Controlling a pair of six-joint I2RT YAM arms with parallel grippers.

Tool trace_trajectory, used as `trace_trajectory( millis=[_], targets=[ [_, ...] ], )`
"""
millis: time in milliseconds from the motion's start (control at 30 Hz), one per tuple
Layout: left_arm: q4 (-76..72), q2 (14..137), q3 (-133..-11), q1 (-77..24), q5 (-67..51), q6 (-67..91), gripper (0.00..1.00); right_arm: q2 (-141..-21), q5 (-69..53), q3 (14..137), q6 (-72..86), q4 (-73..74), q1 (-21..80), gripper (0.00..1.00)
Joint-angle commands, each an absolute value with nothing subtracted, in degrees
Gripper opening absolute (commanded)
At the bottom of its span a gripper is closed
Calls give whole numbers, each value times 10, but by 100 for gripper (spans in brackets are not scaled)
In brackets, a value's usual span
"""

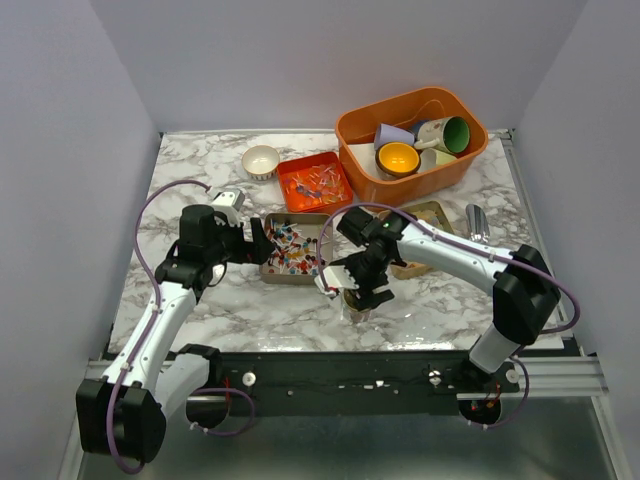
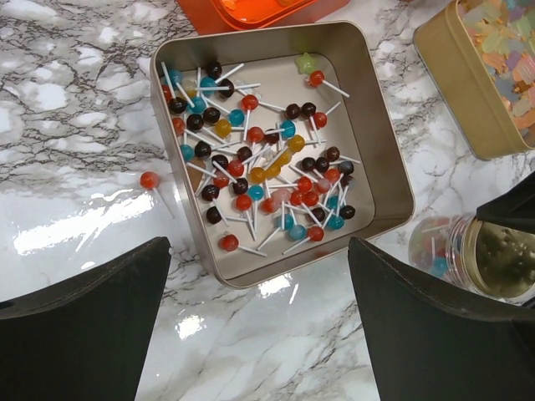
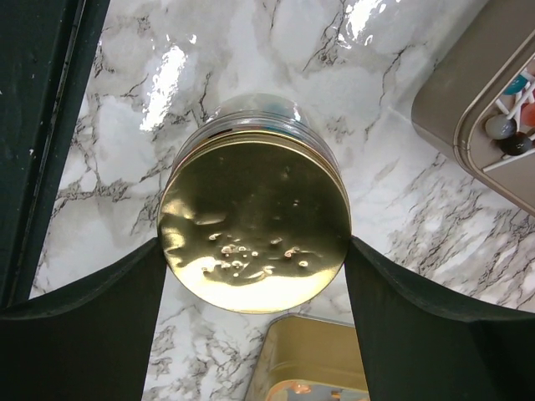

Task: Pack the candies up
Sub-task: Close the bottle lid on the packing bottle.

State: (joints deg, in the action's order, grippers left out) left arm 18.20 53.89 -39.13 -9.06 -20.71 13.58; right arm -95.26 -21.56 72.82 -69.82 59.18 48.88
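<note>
Small round candies on white sticks, red, blue, brown and yellow, fill a square tin (image 2: 386,159), also seen from above (image 1: 295,250). One red candy (image 2: 150,180) lies loose on the table left of it. Pale pastel candies (image 2: 506,50) lie in a gold tin. Wrapped candies fill an orange tray (image 1: 315,182). My left gripper (image 2: 259,276) is open and empty just left of the square tin, also seen from above (image 1: 256,243). My right gripper (image 3: 253,251) is shut on the gold lid (image 3: 253,213) of a glass jar (image 2: 451,251) standing on the table, also seen from above (image 1: 360,288).
An orange bin (image 1: 412,105) with coloured cups stands at the back right. A white bowl (image 1: 261,160) sits left of the orange tray. A metal cylinder (image 1: 476,220) lies right of the gold tin (image 1: 430,213), which my right arm partly covers.
</note>
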Motion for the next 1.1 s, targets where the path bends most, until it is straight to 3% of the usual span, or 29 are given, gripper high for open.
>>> trace_trajectory(
  millis=[0, 867, 933, 967, 1000, 1067],
  targets=[
    [165, 532, -384, -87, -221, 147, 99, -961, -202, 709, -689, 587, 496, 70],
    [149, 519, -363, -87, -243, 155, 99, -994, -198, 756, -650, 614, 512, 69],
    [149, 513, -361, -87, -248, 154, 99, -986, -198, 746, -645, 613, 512, 74],
    [149, 512, -359, -87, -251, 156, 99, -983, -198, 741, -643, 608, 511, 91],
    [140, 506, -352, -87, -254, 156, 99, -977, -196, 737, -639, 606, 511, 100],
    [123, 484, -338, -87, -263, 163, 99, -966, -190, 725, -631, 604, 511, 100]
  ],
)
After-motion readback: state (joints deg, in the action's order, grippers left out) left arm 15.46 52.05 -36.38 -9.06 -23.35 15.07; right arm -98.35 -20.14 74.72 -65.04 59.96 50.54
